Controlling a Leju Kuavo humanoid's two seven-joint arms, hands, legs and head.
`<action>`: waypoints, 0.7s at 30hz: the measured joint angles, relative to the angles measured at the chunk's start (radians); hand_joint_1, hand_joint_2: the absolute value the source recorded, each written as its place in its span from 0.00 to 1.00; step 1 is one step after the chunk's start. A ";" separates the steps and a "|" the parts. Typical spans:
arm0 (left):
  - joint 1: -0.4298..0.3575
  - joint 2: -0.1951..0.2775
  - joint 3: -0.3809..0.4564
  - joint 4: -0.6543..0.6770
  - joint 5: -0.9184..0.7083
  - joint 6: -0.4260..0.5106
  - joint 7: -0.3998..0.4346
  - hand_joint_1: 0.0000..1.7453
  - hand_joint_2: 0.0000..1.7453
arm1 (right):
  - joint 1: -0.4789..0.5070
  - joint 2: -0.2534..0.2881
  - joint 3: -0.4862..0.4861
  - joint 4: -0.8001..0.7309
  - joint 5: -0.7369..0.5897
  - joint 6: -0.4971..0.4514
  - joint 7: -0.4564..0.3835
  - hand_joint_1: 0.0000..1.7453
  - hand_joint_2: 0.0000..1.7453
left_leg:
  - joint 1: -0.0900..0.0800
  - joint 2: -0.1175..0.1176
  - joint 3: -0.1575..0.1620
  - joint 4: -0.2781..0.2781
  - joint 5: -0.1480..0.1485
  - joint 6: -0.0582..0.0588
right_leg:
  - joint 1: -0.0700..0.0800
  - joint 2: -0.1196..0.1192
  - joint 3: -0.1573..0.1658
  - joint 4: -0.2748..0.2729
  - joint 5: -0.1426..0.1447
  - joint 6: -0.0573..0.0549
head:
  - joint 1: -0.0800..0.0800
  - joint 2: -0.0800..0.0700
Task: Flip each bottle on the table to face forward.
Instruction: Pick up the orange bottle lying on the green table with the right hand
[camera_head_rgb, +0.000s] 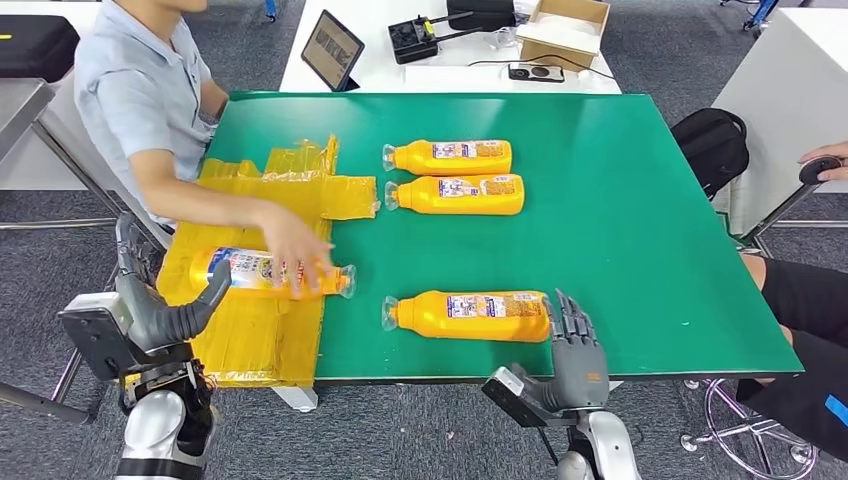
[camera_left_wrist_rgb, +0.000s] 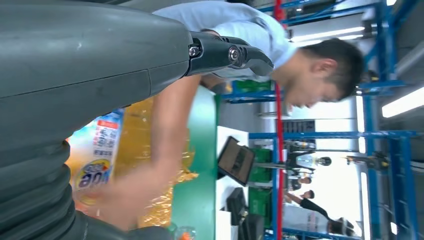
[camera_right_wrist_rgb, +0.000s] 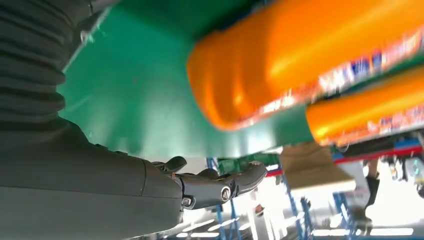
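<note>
- Left hand (camera_head_rgb: 165, 320), grey and many-fingered, hovers off the near-left corner of the green tabletop (camera_head_rgb: 640, 230), fingers loosely apart and holding nothing.
- Crinkled yellow plastic sheeting (camera_head_rgb: 255, 335) carries an orange plastic bottle with a blue-and-white label (camera_head_rgb: 250, 270); a person's hand (camera_head_rgb: 300, 258) rests on it, so reaching there should wait.
- Two orange bottles (camera_head_rgb: 450, 157) (camera_head_rgb: 455, 194) lie side by side near mid-table, well apart from both robot hands.
- Nearest orange bottle (camera_head_rgb: 470, 316) lies on its side by the front edge.
- Right hand (camera_head_rgb: 575, 340) stands just beside that bottle's base, fingers spread, empty; a good flip likely needs a wrap around the body, then a slow roll.
</note>
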 joint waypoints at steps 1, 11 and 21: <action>0.003 -0.001 -0.006 -0.009 -0.006 0.003 -0.002 0.00 1.00 | -0.005 0.000 0.000 0.014 0.008 -0.001 -0.002 0.00 1.00 | 0.000 0.000 0.000 0.000 0.000 0.000 | 0.000 0.000 0.000 0.000 0.000 0.000 | 0.000 0.000; 0.004 -0.002 -0.043 -0.022 -0.005 0.004 -0.003 0.00 1.00 | -0.104 0.001 0.001 0.123 0.061 -0.050 0.009 0.00 1.00 | 0.000 0.000 0.000 0.000 0.000 0.000 | 0.000 0.000 0.000 0.000 0.000 0.000 | 0.000 0.000; -0.015 -0.003 -0.061 -0.015 0.019 -0.013 0.006 0.00 1.00 | -0.191 0.009 0.023 0.187 0.034 -0.034 -0.003 0.00 1.00 | 0.000 0.000 0.000 0.000 0.001 0.000 | 0.000 0.000 0.000 0.000 0.000 0.000 | 0.000 0.000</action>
